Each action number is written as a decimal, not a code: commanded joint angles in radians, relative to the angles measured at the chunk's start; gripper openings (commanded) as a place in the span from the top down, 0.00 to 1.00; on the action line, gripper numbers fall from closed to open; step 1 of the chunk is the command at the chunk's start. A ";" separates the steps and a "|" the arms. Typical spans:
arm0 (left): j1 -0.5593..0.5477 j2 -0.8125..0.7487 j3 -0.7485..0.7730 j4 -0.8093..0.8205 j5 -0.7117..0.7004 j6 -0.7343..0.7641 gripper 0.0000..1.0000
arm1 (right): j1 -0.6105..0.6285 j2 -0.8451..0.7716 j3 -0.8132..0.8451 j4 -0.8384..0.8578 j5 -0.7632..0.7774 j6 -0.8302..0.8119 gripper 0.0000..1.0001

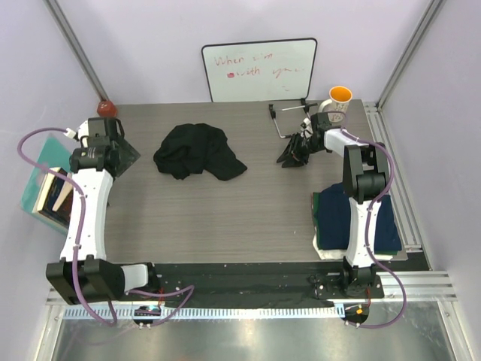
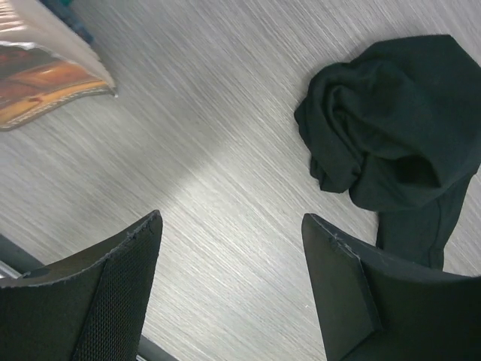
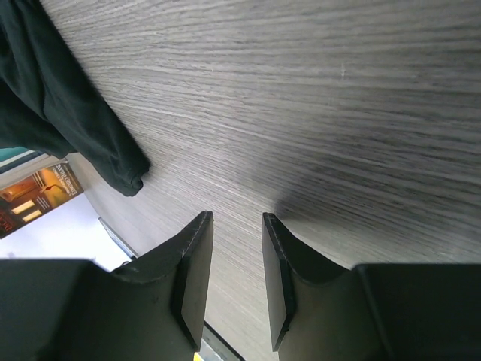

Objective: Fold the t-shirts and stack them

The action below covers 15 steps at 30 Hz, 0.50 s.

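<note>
T-shirts: folded stack point(image 1: 332, 222) lies at near right edge of surface point(image 1: 248, 226). Farther back, centre-left: black t-shirt point(image 1: 197, 150), crumpled, long axis roughly left–right. Flanking it at same depth: left tool point(image 2: 233, 226), jaws wide apart, empty, shirt to its right; right tool point(image 3: 237, 219), jaws narrowly apart, empty, shirt to its left. Left arm seems nearer, though margin is hard to judge.
</note>
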 commanded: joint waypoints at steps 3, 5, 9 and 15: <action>0.018 -0.031 -0.061 -0.002 -0.030 -0.044 0.24 | 0.004 -0.021 0.008 0.041 -0.024 0.015 0.62; 0.032 -0.025 -0.070 0.008 0.003 -0.058 0.23 | 0.003 -0.027 0.007 0.042 -0.027 0.013 0.62; 0.034 -0.007 -0.059 0.010 -0.048 -0.066 0.23 | 0.004 -0.042 -0.022 0.042 -0.022 0.004 0.59; 0.055 0.040 -0.022 -0.039 -0.057 -0.065 0.20 | 0.004 -0.055 -0.082 0.058 -0.016 -0.002 0.59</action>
